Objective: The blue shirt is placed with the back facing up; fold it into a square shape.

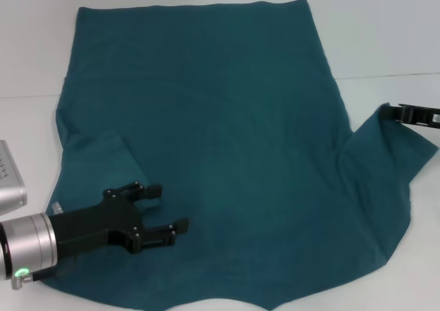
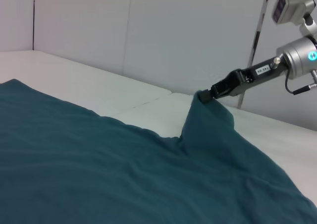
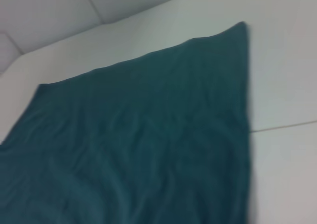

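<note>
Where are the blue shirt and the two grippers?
blue shirt (image 1: 220,118), head view, middle of its back.
left gripper (image 1: 163,211), head view, between its open fingertips.
right gripper (image 1: 390,111), head view, tip at the sleeve.

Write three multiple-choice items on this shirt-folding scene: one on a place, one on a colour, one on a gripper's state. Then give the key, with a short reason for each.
1. Where is the right gripper?
A. At the tip of the shirt's right sleeve
B. Over the middle of the shirt
C. At the shirt's far hem

2. What colour is the blue shirt?
A. Pale sky blue
B. Dark teal-blue
C. Navy with white stripes

3. In what state is the left gripper?
A. Shut on the collar
B. Out of sight
C. Open, above the shirt by its left sleeve

Key:
1 A: the head and left wrist views show it pinching the sleeve tip, which rises off the white table.
2 B: every view shows plain dark teal cloth.
3 C: the head view shows its two fingers spread apart, with nothing between them.
</note>
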Robot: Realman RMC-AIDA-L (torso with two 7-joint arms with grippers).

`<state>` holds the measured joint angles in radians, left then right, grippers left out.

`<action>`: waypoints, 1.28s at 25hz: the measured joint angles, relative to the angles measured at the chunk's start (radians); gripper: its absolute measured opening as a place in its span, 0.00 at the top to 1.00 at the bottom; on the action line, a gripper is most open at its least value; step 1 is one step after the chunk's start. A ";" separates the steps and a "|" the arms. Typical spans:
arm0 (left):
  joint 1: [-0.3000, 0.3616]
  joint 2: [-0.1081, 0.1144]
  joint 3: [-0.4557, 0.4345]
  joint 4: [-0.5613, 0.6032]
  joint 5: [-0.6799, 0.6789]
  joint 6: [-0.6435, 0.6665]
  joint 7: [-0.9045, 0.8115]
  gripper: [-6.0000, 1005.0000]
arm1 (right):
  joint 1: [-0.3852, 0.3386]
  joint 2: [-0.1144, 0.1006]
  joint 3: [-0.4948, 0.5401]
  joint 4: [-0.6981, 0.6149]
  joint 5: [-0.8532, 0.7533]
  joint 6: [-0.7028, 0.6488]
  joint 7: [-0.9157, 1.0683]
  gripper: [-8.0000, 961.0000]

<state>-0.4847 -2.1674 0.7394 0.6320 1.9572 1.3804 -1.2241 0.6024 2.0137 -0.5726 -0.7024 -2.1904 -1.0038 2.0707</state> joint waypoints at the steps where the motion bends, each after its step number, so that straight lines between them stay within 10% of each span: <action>1: 0.000 0.000 0.000 0.000 0.000 -0.001 0.000 0.11 | 0.007 0.000 -0.003 0.000 0.000 -0.007 0.000 0.99; 32: 0.002 -0.002 0.000 -0.014 0.005 -0.014 -0.005 0.11 | 0.137 0.057 -0.221 0.081 -0.006 0.020 0.019 0.95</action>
<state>-0.4824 -2.1690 0.7398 0.6181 1.9618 1.3661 -1.2287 0.7391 2.0710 -0.7931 -0.6212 -2.1968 -0.9835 2.0893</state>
